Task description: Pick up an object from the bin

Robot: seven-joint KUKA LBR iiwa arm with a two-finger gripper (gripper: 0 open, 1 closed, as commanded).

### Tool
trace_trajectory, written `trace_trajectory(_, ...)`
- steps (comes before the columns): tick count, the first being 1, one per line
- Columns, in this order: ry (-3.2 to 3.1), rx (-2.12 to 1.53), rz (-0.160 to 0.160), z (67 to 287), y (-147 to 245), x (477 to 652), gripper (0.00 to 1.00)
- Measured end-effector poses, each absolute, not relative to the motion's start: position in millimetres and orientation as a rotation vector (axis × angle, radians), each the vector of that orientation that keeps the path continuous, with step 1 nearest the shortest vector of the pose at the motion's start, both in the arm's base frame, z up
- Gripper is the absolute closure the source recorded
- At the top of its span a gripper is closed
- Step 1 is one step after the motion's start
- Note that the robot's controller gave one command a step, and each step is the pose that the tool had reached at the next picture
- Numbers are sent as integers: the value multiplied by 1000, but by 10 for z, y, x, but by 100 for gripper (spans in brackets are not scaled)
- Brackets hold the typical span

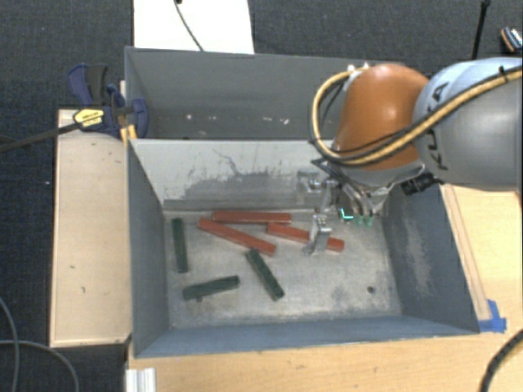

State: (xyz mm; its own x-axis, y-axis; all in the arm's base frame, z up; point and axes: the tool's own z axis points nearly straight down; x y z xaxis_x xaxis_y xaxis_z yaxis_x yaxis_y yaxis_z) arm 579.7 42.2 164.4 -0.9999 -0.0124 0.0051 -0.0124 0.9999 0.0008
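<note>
Six sticks lie on the floor of the grey bin (151,251): three red ones and three dark green ones. The claw (320,242) hangs low over one red stick (292,233), the one that lies farthest to the right, near the back wall of the bin. We cannot tell if the claw is open or closed, and we cannot tell if it has the stick in its grip, because we cannot see that part well enough. We think this red stick is light and hard, like a bar of wood or plastic, so it will not bend or squash. Its sides look smooth, so it may slip if the grip is loose. Its long line runs from left to right across the bin, and the right end sits a little nearer the front of the bin than the left end. We think the best place to hold it is across its thin sides, near its middle, so that it does not tip down at one end. The claw is nearer the right end, so the stick may hang crooked when it goes up. A long red stick (252,216) lies just to the left along the back, and a slanted red stick (237,236) lies in front of that one, both very near. The nearest green stick (265,274) lies apart from the claw, so we think it is not in the way.
</note>
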Motion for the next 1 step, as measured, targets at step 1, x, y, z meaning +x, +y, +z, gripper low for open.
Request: trace_trajectory(1,-3136,67,-2,719,666,5644,0)
